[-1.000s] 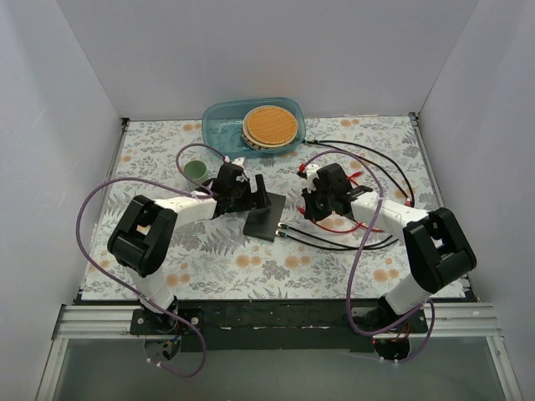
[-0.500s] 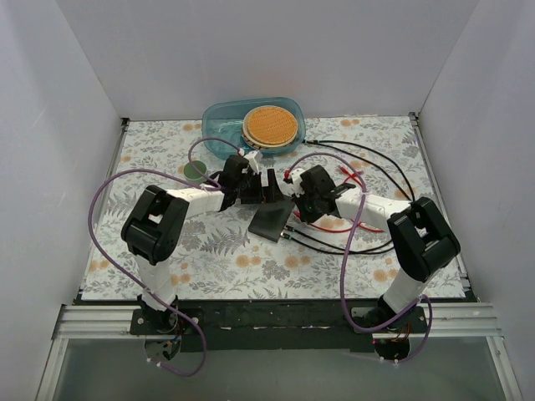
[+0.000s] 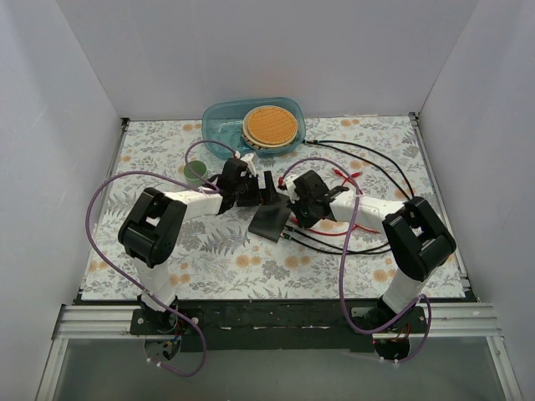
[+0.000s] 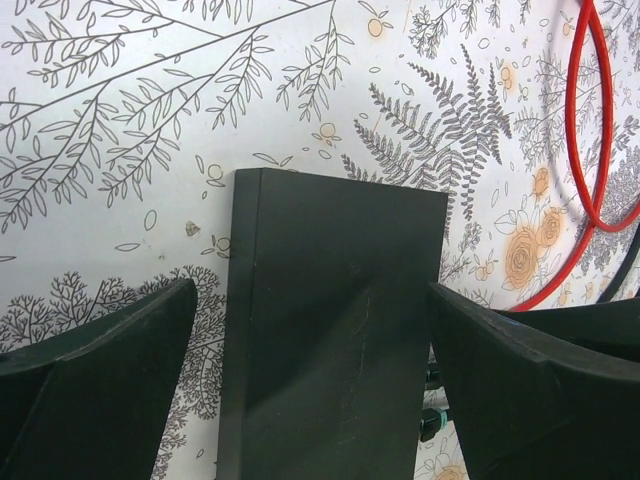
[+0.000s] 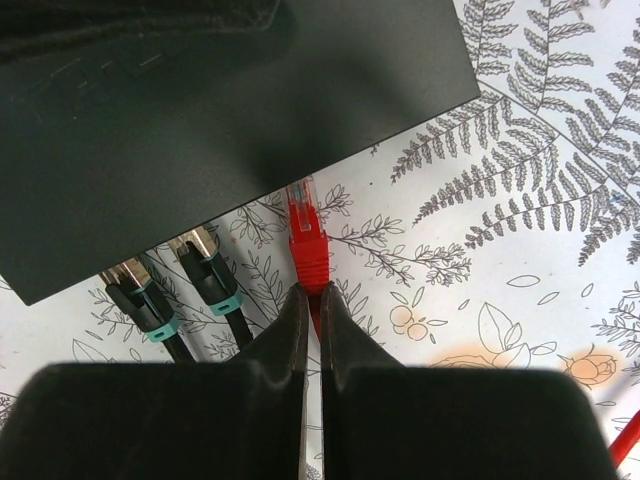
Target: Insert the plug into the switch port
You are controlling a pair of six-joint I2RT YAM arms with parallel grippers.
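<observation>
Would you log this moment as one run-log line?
left jaws: open, astride switch | right jaws: shut on red plug | plug tip at switch edge, not seated | two black plugs alongside

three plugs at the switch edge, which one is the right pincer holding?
The red plug, clamped in the right pincer. The two black plugs beside it have teal collars and are not gripped.
</observation>
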